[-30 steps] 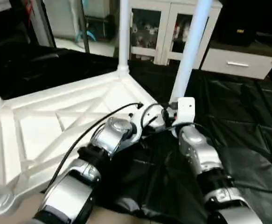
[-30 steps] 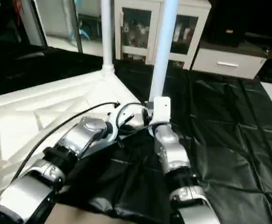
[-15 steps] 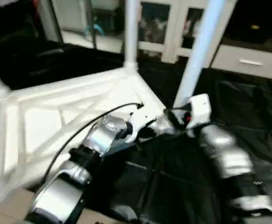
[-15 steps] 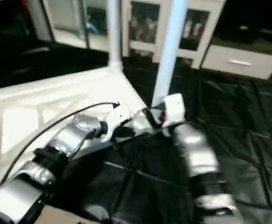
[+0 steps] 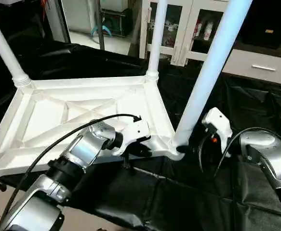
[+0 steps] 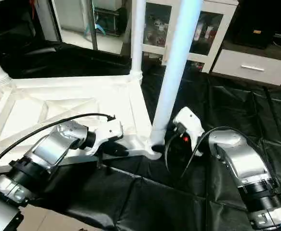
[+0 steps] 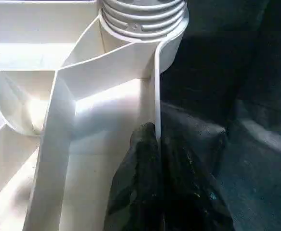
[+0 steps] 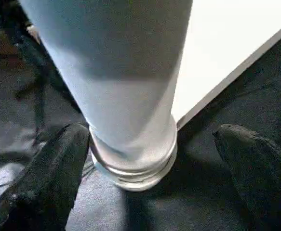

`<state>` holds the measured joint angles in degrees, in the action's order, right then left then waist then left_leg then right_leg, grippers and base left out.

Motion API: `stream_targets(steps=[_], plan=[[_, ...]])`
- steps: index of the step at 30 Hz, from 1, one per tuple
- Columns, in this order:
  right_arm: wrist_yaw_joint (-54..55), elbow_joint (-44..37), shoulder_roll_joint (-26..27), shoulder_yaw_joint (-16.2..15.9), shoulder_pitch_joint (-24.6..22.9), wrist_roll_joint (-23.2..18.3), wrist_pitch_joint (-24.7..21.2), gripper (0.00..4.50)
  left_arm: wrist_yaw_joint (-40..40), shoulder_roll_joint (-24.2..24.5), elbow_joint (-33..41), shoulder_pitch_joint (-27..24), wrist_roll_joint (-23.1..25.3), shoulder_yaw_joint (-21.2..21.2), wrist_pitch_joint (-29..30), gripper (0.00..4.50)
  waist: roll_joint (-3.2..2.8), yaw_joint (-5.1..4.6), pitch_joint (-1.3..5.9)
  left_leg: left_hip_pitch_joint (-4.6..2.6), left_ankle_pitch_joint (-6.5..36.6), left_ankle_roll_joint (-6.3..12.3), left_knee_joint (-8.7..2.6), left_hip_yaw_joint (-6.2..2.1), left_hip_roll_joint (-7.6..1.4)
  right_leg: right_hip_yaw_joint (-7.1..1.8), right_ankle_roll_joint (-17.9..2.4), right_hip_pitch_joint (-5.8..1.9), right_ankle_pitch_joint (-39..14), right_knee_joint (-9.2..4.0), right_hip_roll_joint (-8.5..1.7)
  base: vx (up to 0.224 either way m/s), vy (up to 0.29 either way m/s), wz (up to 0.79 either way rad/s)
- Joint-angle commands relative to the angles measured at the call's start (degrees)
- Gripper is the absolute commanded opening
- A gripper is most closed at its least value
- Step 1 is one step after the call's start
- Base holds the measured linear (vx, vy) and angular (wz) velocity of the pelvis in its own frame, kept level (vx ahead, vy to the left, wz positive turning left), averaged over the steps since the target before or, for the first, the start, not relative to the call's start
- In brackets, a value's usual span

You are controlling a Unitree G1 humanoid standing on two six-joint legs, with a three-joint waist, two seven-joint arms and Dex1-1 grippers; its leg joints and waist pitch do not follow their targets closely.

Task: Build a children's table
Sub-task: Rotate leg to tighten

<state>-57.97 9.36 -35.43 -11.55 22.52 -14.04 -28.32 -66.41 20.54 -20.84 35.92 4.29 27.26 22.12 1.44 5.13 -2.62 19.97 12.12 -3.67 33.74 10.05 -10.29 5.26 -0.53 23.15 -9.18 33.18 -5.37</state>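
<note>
Tabletop [image 5: 82, 108] lies upside-down on the black cover, light stiff plastic; left gripper [image 7: 155, 144] pinches its thin rim while right gripper [image 8: 150, 159] gapes around the slick leg [image 5: 207, 77], so grab low by the socket.

White ribbed tabletop [image 5: 82, 113], white legs [image 5: 212, 72] (one bluish), black cloth [image 5: 256, 110]

Indoor lab-like room, black-covered worktable [image 5: 256, 110], white glass-door cabinet [image 5: 183, 29], white drawer unit [image 5: 260, 67] behind
</note>
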Motion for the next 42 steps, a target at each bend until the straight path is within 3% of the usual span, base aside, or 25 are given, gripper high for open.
stream_targets(steps=[1,4,6,14,19,29,31,32,37,42], plan=[[-0.8,-0.8,-0.7,-1.0,0.5,-0.1,-1.3,4.47,-2.5,0.8,1.3,-1.6,0.4,3.0,1.6,0.0,0.64,0.12,3.18,-0.23,7.4,3.23,-4.29,-0.72,-3.43,-3.24,-13.3,-2.98,-12.5,-2.89,-4.02,0.0,0.0,0.0],[-1.0,-0.7,0.3,-2.5,1.3,0.1,-2.0,4.47,-2.8,0.9,2.7,-1.7,0.4,3.1,2.7,0.0,0.28,0.11,3.35,-0.14,5.5,3.54,-4.12,-0.74,-3.31,-3.19,-14.6,-3.19,-8.7,-2.37,-3.97,0.0,0.0,0.0],[-1.3,0.1,0.9,-3.4,1.8,0.9,-2.0,4.47,-2.9,0.9,3.4,-1.8,0.5,3.1,3.3,0.0,0.5,0.07,3.41,-0.08,5.2,3.66,-4.01,-0.62,-3.22,-3.22,-15.2,-3.29,-7.1,-2.25,-3.92,0.0,0.0,0.0],[-0.5,1.3,2.3,-3.1,2.1,1.3,-2.7,4.31,-3.1,1.7,4.8,-2.2,0.5,3.4,4.0,0.0,0.45,0.0,3.38,-0.09,6.6,2.8,-4.03,-0.69,-3.19,-3.23,-14.8,-3.4,-8.9,-2.38,-3.93,0.0,0.0,0.0],[-1.1,0.7,2.3,-2.3,1.9,0.4,-2.6,3.85,-2.9,1.4,4.4,-2.0,0.5,3.5,4.2,0.0,0.82,-0.01,3.44,-0.05,5.7,3.34,-3.87,-0.6,-3.13,-3.22,-14.9,-3.42,-8.7,-2.3,-3.93,0.0,0.0,0.0],[-2.4,0.9,3.1,-2.5,0.3,0.2,-2.0,2.94,-2.9,1.5,6.3,-3.3,0.4,3.7,5.6,0.0,0.66,0.04,3.48,-0.06,5.7,3.18,-3.82,-0.65,-3.14,-3.2,-14.6,-3.36,-9.2,-2.26,-3.88,0.0,0.0,0.0],[-2.4,0.8,3.2,-2.5,0.0,0.1,-1.8,2.86,-2.9,1.5,6.4,-3.3,0.4,3.7,5.7,0.0,0.67,0.06,3.51,-0.07,5.7,3.2,-3.8,-0.66,-3.1,-3.18,-14.6,-3.37,-9.1,-2.25,-3.86,0.0,0.0,0.0],[-2.3,0.9,3.3,-2.4,-0.3,0.1,-1.7,2.85,-3.0,1.5,6.4,-3.4,0.4,3.8,5.7,0.0,0.27,0.13,3.5,-0.1,5.9,3.11,-3.8,-0.69,-3.08,-3.19,-14.6,-3.35,-9.1,-2.26,-3.86,0.0,0.0,0.0],[-1.9,0.7,3.7,-2.0,-0.9,0.0,-1.7,2.8,-3.2,1.6,6.3,-3.4,0.4,3.8,5.7,0.0,0.33,0.03,3.56,-0.12,6.8,2.65,-3.85,-0.71,-3.06,-3.15,-14.7,-3.45,-8.6,-2.29,-3.76,0.0,0.0,0.0],[0.1,0.2,4.6,-1.0,-2.0,0.1,-1.4,2.78,-3.1,1.4,5.6,-2.9,0.7,3.9,5.6,0.0,-0.05,0.06,3.57,-0.13,7.0,2.41,-3.85,-0.74,-3.07,-3.19,-14.8,-3.47,-8.1,-2.32,-3.77,0.0,0.0,0.0]])
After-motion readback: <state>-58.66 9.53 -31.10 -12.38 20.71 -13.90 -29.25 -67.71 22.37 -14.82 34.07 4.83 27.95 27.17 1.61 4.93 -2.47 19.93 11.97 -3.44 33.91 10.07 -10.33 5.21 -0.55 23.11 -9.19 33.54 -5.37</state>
